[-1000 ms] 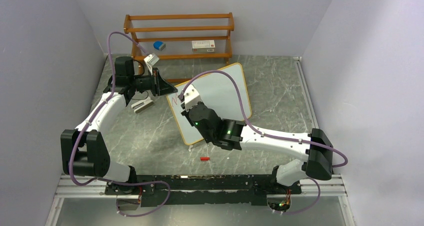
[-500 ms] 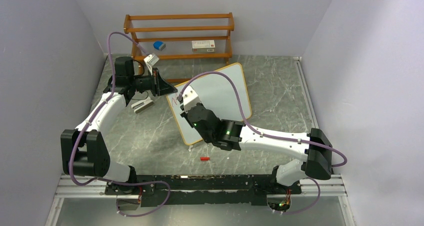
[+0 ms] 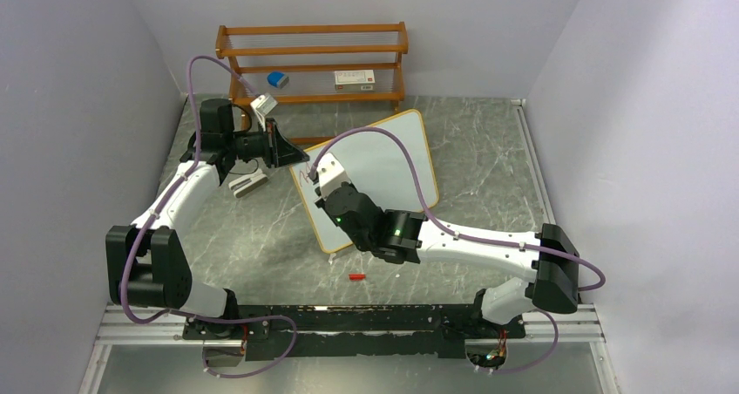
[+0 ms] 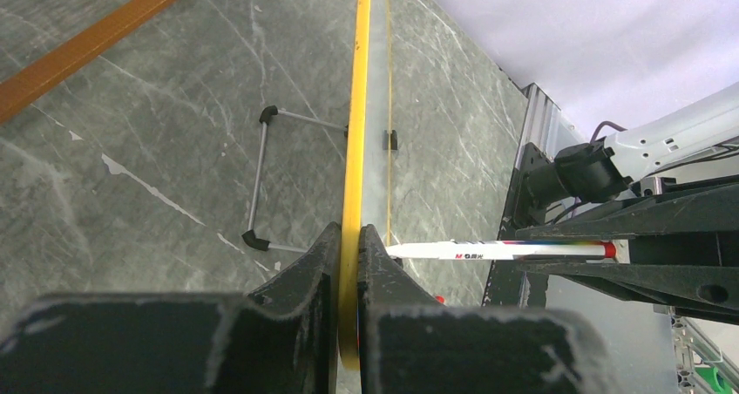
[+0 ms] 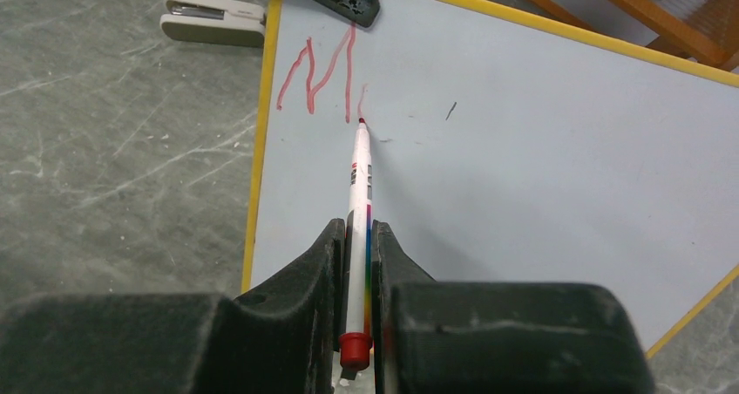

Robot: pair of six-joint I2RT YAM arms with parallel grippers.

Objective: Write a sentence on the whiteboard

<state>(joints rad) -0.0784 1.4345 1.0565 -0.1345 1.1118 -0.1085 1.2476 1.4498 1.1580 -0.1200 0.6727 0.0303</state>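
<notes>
Whiteboard point(image 3: 394, 150) propped mid-bench, left gripper point(image 4: 349, 241) clamped on its yellow frame edge. Right gripper point(image 5: 357, 230) pinches marker point(image 5: 358, 172), tip touching board just right of red "M" point(image 5: 312, 70). Second letter barely started; next stroke likely needs steady contact and rightward travel.

You've got a smooth, slightly glossy whiteboard point(image 5: 540, 150) framed in yellow wood, a shiny plastic marker point(image 5: 358, 185), a right gripper point(image 5: 357, 230) of matt black, scuffed plastic, a varnished brown wooden rack point(image 3: 311, 51), and a table point(image 5: 113, 193) with a grey marble-look, low-sheen top.
</notes>
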